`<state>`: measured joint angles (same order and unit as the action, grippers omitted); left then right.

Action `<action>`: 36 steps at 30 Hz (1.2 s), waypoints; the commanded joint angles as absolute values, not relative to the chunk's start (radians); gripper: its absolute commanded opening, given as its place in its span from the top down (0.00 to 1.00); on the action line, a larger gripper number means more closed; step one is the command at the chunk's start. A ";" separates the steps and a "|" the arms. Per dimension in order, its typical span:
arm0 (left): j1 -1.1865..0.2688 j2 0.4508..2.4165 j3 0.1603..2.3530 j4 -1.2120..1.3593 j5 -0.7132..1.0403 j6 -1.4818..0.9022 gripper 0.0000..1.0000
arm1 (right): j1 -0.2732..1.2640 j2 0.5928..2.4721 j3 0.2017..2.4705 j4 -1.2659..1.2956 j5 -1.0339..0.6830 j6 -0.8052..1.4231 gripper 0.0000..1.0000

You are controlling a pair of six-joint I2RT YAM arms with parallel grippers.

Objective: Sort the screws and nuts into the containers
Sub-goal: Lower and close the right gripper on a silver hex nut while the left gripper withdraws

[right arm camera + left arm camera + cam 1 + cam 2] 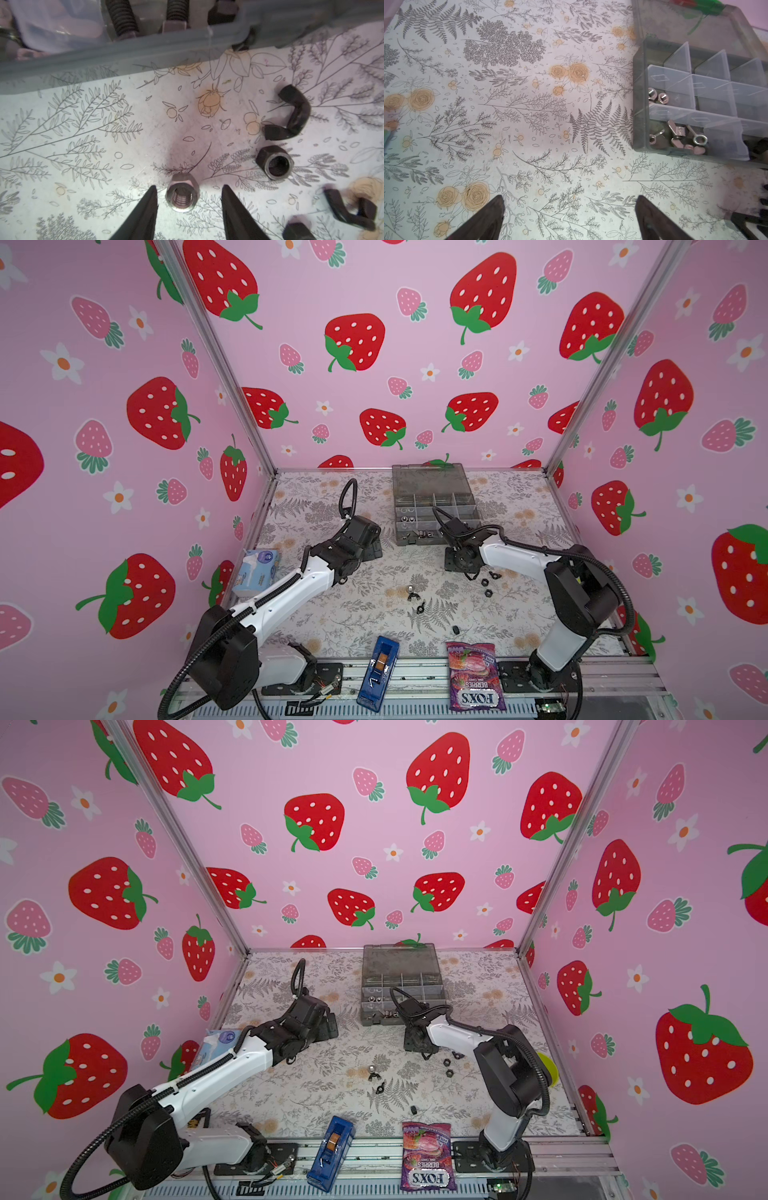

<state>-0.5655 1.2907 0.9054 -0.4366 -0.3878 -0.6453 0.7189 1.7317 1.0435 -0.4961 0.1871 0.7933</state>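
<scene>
Straddles a silver nut on the counter with right fingers apart, not touching. Holds left fingers wide apart near the containers.

Floral-print tabletop, pink strawberry-print walls. Smoky grey translucent plastic organiser box at 12 o'clock of the table, lid propped up toward the back wall; shiny silver nuts in the near-left cells. Left gripper raised at the box's 8 o'clock. Right gripper points down just in front of the box. Small black hex and wing nuts loose at its 4 o'clock. Shiny silver round nut and two black wing nuts near table centre. Small black stubby piece at 5 o'clock, type unclear. Pale blue tissue pack at 9, narrow blue plastic box at 6, purple candy bag at 5.
</scene>
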 commanded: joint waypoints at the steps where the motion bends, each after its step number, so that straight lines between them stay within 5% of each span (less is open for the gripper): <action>1: -0.560 1.264 0.883 -0.421 -0.431 -0.689 0.01 | 0.710 1.764 1.063 -0.517 0.170 0.779 0.52; 36: -0.546 1.296 0.872 -0.420 -0.403 -0.730 0.01 | 0.719 1.765 1.052 -0.553 0.160 0.747 0.77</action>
<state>-0.5522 1.2926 0.8539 -0.4160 -0.3893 -0.7090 0.7132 1.7672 1.0447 -0.5034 0.1692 0.7567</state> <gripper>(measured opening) 0.993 0.289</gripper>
